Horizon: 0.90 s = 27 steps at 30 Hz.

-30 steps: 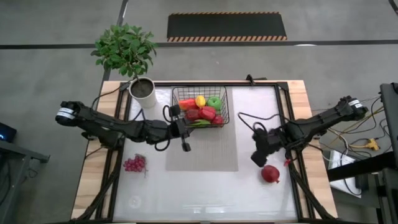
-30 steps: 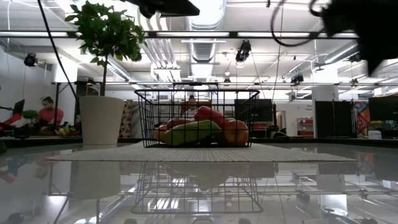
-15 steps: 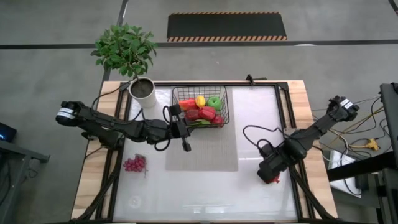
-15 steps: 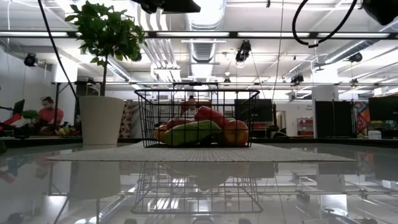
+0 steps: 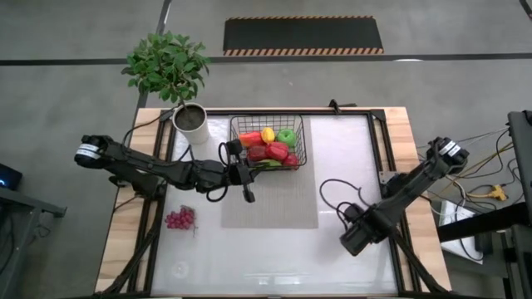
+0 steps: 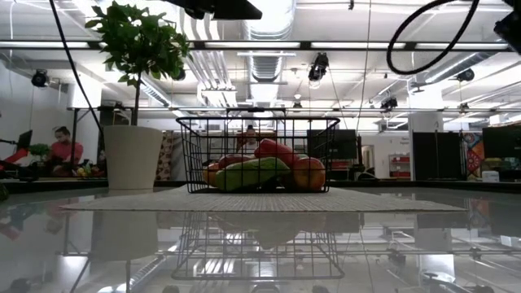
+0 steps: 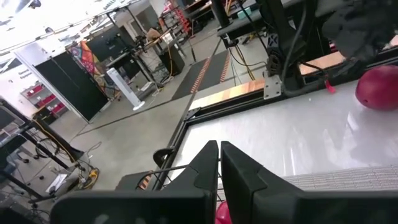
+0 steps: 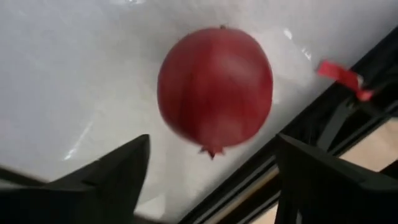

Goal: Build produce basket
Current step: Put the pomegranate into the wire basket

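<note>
Your right gripper has dropped over the red fruit near the table's right edge, fingers spread above it | left gripper pressed together beside basket | grapes alone front-left, open tabletop around.

A white plant pot with a leafy plant stands at the table's far corner beside a grey mat.
</note>
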Motion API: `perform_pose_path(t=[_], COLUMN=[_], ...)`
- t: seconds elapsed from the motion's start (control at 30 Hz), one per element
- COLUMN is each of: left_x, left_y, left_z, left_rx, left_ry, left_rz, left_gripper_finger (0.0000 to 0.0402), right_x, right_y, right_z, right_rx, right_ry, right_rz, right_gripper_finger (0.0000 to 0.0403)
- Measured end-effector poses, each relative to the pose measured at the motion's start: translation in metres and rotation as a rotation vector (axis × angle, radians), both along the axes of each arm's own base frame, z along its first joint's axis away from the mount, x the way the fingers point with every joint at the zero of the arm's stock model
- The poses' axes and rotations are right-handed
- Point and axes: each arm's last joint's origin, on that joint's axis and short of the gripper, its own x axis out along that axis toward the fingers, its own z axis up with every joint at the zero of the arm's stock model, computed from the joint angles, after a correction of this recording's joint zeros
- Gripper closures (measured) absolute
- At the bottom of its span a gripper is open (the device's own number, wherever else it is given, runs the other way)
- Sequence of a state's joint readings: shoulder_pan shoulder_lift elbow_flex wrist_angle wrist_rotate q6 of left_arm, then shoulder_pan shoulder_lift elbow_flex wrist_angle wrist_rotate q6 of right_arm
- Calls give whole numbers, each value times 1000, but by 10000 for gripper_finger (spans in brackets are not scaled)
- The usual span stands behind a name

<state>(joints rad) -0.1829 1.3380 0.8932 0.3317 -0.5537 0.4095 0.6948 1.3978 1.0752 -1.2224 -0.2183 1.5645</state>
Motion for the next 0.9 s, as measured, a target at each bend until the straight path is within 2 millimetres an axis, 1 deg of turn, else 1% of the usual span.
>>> perform_pose_path(t=[0.07, 0.13, 0.47, 0.53, 0.6, 0.77, 0.9], left_x=[0, 0, 0, 0, 0, 0, 0], left_y=[0, 0, 0, 0, 0, 0, 0], left_z=[0, 0, 0, 0, 0, 0, -1], left_rx=[0, 0, 0, 0, 0, 0, 20], left_ry=[0, 0, 1, 0, 0, 1, 10], left_rz=[0, 0, 0, 0, 0, 0, -2], left_gripper_finger=[400, 400, 400, 400, 400, 400, 400], right_x=[3, 5, 12, 12, 13, 11, 11], right_y=[2, 4, 9, 10, 10, 9, 7], right_z=[-7, -14, -38, -40, -41, -37, -31], right_rx=[-14, -28, -85, -87, -87, -83, -91], right_ry=[17, 37, 122, 133, 137, 118, 62], right_rz=[39, 65, 103, 112, 114, 115, 126], right_gripper_finger=[46, 36, 37, 46, 64, 109, 116])
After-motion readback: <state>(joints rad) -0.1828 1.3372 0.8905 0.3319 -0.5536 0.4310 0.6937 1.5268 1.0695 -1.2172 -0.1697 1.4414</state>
